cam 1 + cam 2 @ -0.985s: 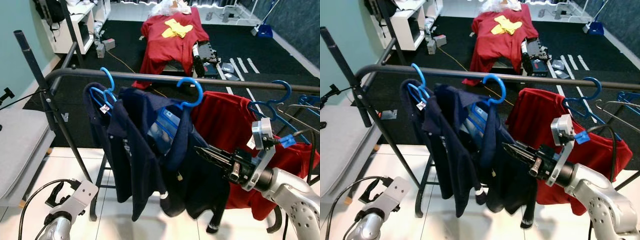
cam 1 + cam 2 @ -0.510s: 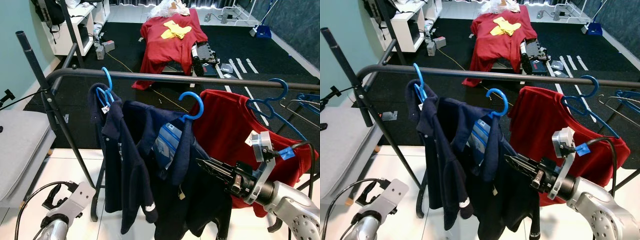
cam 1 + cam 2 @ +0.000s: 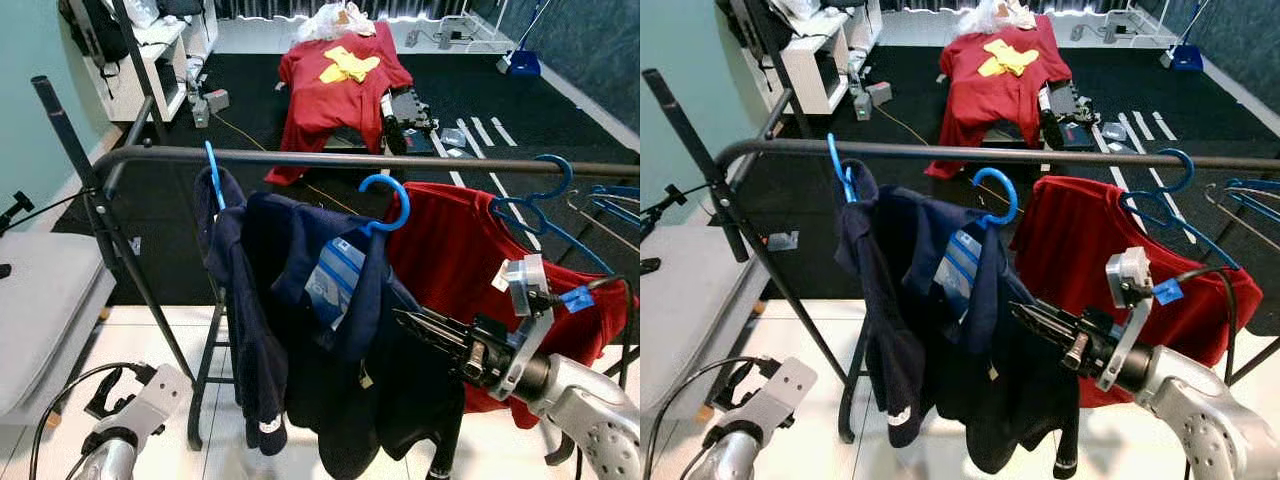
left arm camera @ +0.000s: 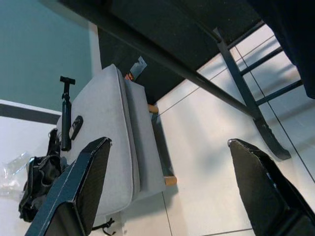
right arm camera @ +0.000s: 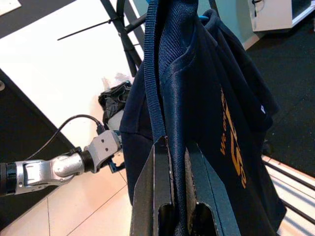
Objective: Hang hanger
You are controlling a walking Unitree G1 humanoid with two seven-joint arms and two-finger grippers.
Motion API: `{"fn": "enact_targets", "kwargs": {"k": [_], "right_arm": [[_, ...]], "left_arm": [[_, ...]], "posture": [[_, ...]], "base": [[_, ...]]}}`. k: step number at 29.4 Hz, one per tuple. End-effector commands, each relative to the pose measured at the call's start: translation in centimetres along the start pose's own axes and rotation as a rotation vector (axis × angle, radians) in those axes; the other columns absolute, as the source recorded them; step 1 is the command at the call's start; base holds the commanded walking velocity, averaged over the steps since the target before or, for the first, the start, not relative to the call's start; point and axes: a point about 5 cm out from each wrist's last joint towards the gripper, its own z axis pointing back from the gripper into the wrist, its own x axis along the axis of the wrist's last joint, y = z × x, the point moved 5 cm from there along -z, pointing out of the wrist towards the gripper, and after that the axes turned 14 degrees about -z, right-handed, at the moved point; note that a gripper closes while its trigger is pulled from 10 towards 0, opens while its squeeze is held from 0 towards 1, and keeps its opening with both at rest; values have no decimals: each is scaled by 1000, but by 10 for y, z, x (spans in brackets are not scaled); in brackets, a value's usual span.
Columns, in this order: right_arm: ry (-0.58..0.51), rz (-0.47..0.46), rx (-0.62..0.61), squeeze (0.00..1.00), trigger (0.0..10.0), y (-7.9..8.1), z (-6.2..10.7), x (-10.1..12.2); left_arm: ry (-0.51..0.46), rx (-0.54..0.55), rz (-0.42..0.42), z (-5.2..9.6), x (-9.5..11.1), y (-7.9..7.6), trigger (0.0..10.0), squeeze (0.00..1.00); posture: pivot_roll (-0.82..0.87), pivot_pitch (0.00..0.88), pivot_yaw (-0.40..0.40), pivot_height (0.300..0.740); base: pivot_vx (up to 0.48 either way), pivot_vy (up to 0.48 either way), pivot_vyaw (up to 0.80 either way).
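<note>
The blue plastic hanger (image 3: pixel 388 198), carrying a ribbed navy shirt (image 3: pixel 330 340), has its hook just below the black metal rail (image 3: pixel 330 160), lower than a second ago, while the right gripper (image 3: pixel 420 325) pinches the shirt's edge and the left gripper (image 4: pixel 167 196) hangs spread over white tile floor (image 4: pixel 211 147).

Diff vs 1 s ago: the navy shirt (image 3: pixel 330 350) I'm pinching w/ the right gripper (image 3: pixel 405 318) hangs lower and straighter now, hem further down toward the floor. Its blue hanger (image 3: pixel 388 205) has its hook just under the rail (image 3: pixel 300 158), where earlier it sat up at rail height. The other navy shirt (image 3: pixel 240 310) to its left swung in closer and hangs narrower; its hanger hook (image 3: pixel 213 175) now looks edge-on. My gripper's fingers sit a touch lower.
</note>
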Motion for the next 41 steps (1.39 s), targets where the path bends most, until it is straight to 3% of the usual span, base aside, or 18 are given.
{"fn": "enact_targets", "kwargs": {"k": [1,5,11,25,41], "right_arm": [[-27,36,24,0,0,6,-1,6],[-22,34,14,0,0,5,-1,4],[9,15,-99,0,0,-14,10,-9],[108,0,-126,0,0,-14,28,-25],[139,11,-89,0,0,-12,17,-27]], "left_arm": [[23,-20,-15,4,-9,-5,10000,0],[25,-21,-15,4,-10,-5,10000,0],[25,-20,-16,7,-12,-5,10000,0],[18,-19,-14,7,-8,-7,10000,0],[73,28,13,7,-9,-4,10000,0]], "posture": [[-16,81,32,740],[-20,68,24,740],[-17,81,8,740],[-17,89,1,740],[-13,82,-15,740]], "base": [[0,0,0],[0,0,0],[0,0,0],[0,0,0],[0,0,0]]}}
